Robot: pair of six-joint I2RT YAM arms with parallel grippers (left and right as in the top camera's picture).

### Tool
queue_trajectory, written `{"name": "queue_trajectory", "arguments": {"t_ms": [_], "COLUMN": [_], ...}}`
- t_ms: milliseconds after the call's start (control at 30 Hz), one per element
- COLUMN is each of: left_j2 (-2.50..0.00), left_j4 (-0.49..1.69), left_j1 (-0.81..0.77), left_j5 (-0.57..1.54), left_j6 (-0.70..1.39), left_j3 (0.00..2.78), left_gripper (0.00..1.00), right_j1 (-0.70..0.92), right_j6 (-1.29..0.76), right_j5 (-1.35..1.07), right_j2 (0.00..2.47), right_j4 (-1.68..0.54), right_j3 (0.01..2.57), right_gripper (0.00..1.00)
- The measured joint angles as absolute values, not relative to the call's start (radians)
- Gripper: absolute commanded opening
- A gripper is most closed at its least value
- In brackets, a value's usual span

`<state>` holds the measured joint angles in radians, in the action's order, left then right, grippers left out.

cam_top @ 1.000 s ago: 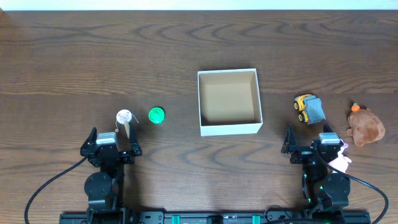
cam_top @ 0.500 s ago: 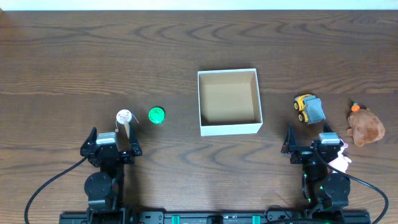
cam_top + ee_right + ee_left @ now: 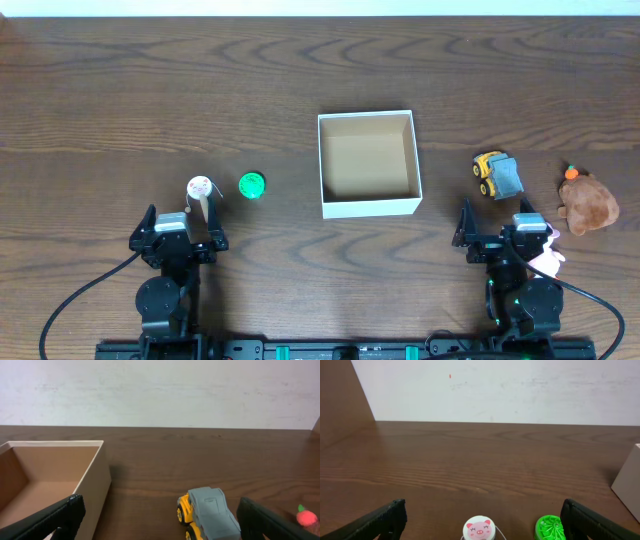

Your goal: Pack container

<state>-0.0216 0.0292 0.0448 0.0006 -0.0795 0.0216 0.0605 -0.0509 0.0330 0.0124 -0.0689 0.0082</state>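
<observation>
The container (image 3: 322,160), a square white box with a tan inside, sits at the table's middle and holds nothing; its side shows in the right wrist view (image 3: 95,485). A white pig-face disc (image 3: 199,187) and a green disc (image 3: 251,184) lie left of it, both also in the left wrist view (image 3: 479,528) (image 3: 550,528). A yellow and grey toy truck (image 3: 496,175) lies right of the box, also in the right wrist view (image 3: 207,515). My left gripper (image 3: 480,522) is open just in front of the pig disc. My right gripper (image 3: 160,520) is open in front of the truck. Both are empty.
A brown plush toy (image 3: 586,203) with an orange bit lies at the far right. A small pink and white toy (image 3: 547,256) lies beside the right arm's base. A white wall stands beyond the table's far edge (image 3: 495,390).
</observation>
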Motion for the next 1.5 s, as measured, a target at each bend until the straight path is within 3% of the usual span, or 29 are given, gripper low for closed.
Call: {"name": "queue_trajectory", "arguments": {"t_ms": [833,1067,1300,1500], "left_j2": [-0.022,-0.022,-0.113,-0.421], "left_j4": [0.029,0.038,0.266,0.494], "left_j1": [0.045,0.045,0.045,0.045], "left_j5": [0.000,0.001,0.039,0.050], "left_j6": [-0.080,-0.043,0.020,0.030], "left_j3": [0.022,0.027,0.204,0.576], "left_gripper": [0.98,0.98,0.98,0.98], "right_j1": [0.060,0.060,0.060,0.060], "right_j6": [-0.052,-0.136,-0.165,-0.146], "right_j5": [0.002,-0.062,-0.096,-0.120], "right_j2": [0.012,0.013,0.109,0.427], "right_j4": [-0.069,-0.066,-0.094,-0.232], "right_j3": [0.008,0.008,0.107,0.415], "right_gripper": [0.99,0.99,0.99,0.99]}}
